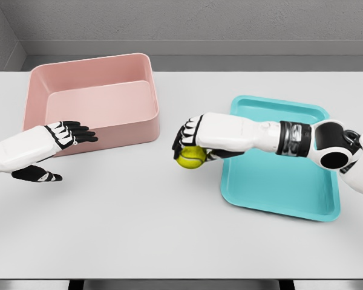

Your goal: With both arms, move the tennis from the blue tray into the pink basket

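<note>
White table (169, 241) fills most of the head view, plain and matte; grey wall behind its far edge, a darker strip showing under the near edge. Pink basket (94, 99) sits toward the table's far left corner, open top, tall walls, rounded corners, nothing visible inside. Blue tray (278, 181) lies on the right half, shallow, slightly rotated, its near right corner close to the table's right side; tray floor bare where visible.

Right hand (190, 144) reaches from the right across the tray's far left part, forearm over the tray, fingers curled down around the tennis ball (192, 157). Ball is yellow-green, gripped from above, just past the tray's left rim over bare table, between tray and basket. Cannot tell if it touches the table or is lifted.

Left hand (51, 148) comes in from the left edge, held in front of the basket's near wall, fingers extended and relaxed toward the right, thumb lower and apart, holding nothing. Whether it touches the basket wall is unclear.

Open table between the two hands, and a wide free band along the whole near edge. Gap between basket's right wall and tray's left rim is free apart from the right hand and ball
</note>
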